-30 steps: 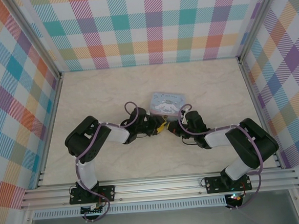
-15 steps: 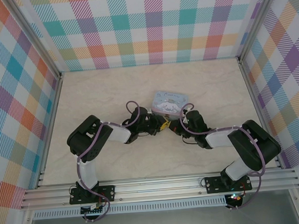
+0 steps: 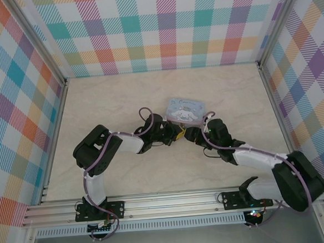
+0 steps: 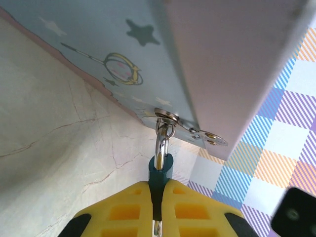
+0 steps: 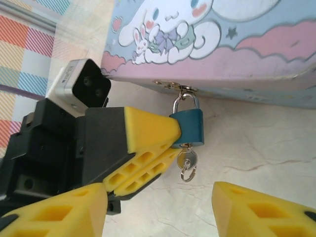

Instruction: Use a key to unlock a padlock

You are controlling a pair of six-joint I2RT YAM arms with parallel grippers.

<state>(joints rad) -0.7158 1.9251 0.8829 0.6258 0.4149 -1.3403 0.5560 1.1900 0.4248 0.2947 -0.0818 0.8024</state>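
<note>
We see two arms in black housings with white shells: the left arm (image 3: 125, 145) and the right arm (image 3: 259, 158). A thin purple cable (image 3: 88, 174) loops along each. The left claw (image 5: 174, 136) and right claw (image 5: 160, 197) carry chunky yellow fingers (image 5: 148, 131) with recessed pockets on black mounts. A grey camera (image 5: 81, 79) with two dark lenses rides the left wrist.

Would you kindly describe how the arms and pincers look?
The left arm and right arm are black with white link sections and looping purple cables. The left pincer and right pincer have chunky yellow wedge fingers; a silver-fronted camera block sits by the left one.
</note>
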